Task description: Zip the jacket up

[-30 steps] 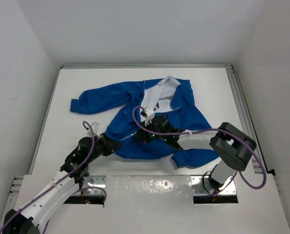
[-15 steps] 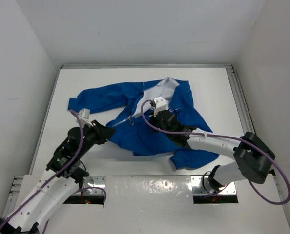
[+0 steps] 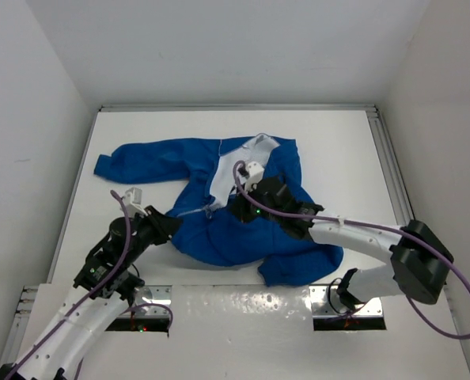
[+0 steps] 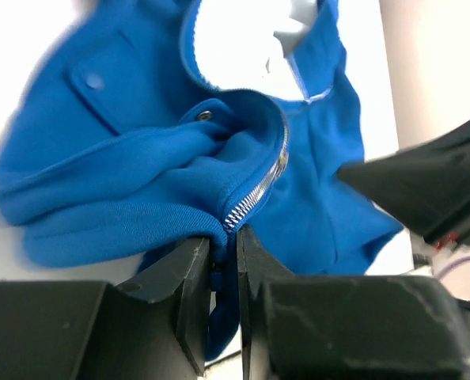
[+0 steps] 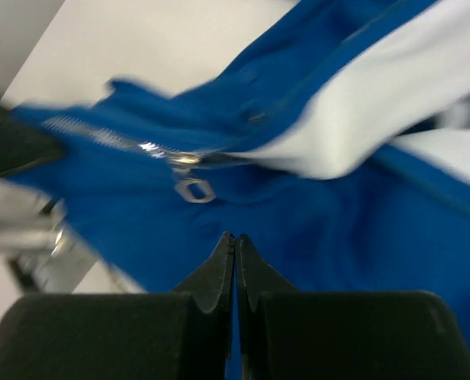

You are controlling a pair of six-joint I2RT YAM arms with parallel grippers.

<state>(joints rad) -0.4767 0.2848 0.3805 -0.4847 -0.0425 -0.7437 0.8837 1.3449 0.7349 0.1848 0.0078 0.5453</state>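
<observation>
The bright blue jacket (image 3: 286,237) lies crumpled on the white table, collar and white lining (image 3: 219,170) toward the back. My left gripper (image 3: 170,226) is shut on the jacket's bottom hem at the lower end of the silver zipper (image 4: 259,186); blue fabric is pinched between its fingers (image 4: 194,269). The zipper teeth (image 5: 100,136) are joined from that end up to the slider, above which the front gapes open on the lining. My right gripper (image 3: 236,208) hovers over the blue front, shut with nothing in it. Its tips (image 5: 235,237) sit just short of the silver zipper pull (image 5: 191,190).
The white table (image 3: 338,150) is boxed in by white walls, with a metal rail (image 3: 389,158) along its right side. One sleeve (image 3: 132,158) stretches toward the back left. The right arm's black link (image 4: 433,182) shows at the right of the left wrist view.
My left gripper pulled the hem left, dragging the jacket and its sleeve leftward and stretching the zipper. My right gripper lifted off the front and shut fully.
</observation>
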